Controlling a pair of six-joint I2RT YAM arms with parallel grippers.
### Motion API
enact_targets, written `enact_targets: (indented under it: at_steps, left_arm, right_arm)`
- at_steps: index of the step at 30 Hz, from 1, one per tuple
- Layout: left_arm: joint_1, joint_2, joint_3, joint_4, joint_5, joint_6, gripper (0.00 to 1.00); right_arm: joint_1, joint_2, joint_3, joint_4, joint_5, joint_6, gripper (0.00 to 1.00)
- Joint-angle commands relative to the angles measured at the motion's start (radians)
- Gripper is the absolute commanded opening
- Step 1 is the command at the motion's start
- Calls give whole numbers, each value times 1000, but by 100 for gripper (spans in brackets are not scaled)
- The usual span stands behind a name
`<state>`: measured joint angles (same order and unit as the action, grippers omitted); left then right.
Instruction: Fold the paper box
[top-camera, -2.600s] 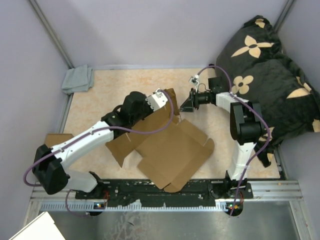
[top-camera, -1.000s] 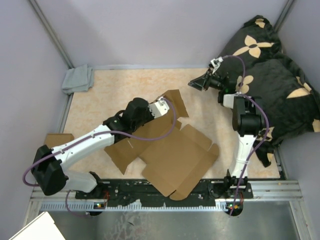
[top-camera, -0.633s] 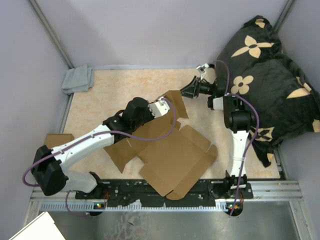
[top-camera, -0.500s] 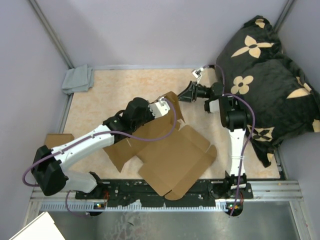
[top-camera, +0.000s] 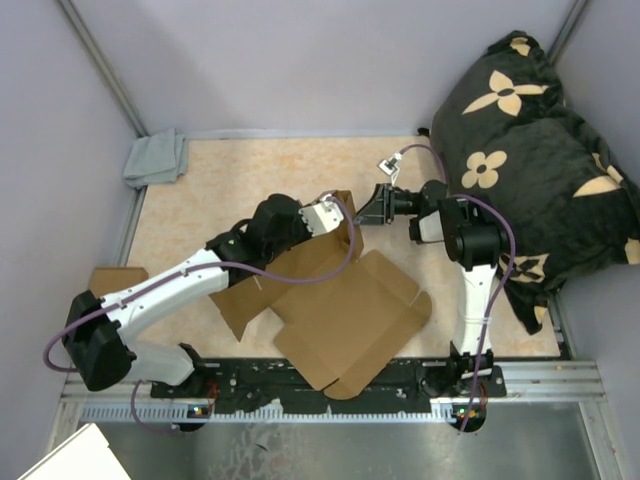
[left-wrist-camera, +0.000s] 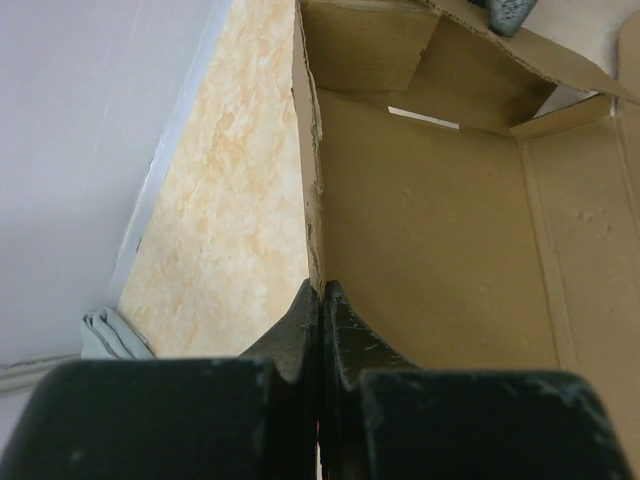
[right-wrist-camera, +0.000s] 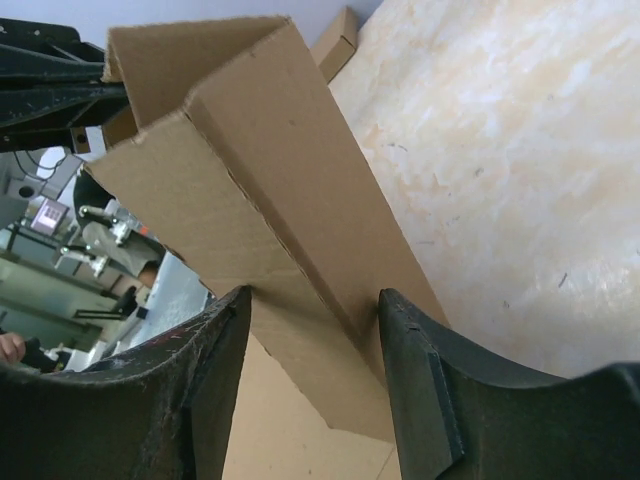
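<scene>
– Left gripper (left-wrist-camera: 320, 296), what is it doing?
– Its jaws are pressed together on the upper edge of one standing wall of the paper box (top-camera: 345, 300). In the left wrist view the thin cardboard edge goes straight into the closed tips.
– And the right gripper (right-wrist-camera: 312, 325)?
– Its jaws stand apart, one on each side of a raised flap at the upper end of the box. Whether the pads already touch the cardboard, I cannot tell.
– Where does the box itself lie?
– On the beige table (top-camera: 220, 180), in the lower middle of the top view. It is mostly flat and open. Only the part near the centre of the frame stands up, between the two grippers.
– How to do this step well?
– I think the left should hold the wall firm and upright, as an anchor. The right should close on the flap near its crease and turn it slowly along that crease, not across it. A hard pull could drag the whole sheet or tear the corrugated edge.
</scene>
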<state>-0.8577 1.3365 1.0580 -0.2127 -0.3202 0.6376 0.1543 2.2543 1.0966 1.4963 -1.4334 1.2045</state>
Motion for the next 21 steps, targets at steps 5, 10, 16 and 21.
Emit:
enact_targets:
  at_steps: [5,10,16,21]
  left_arm:
    - [-34,-40,33,-43,34,1,0]
    - [-55,-49,30,-71,6,15,0]
    - [-90,-38,22,-84,-35,49,0]
    - [-123,-31,-3,-77,-75,71,0]
  right_arm:
    - [4,-30,50,228,-45,-9,55]
    - [3,-16,88,228,-77,9,55]
    - [-7,-52,68,228,-126,11,55]
    - [-12,-67,56,228,-171,18,56]
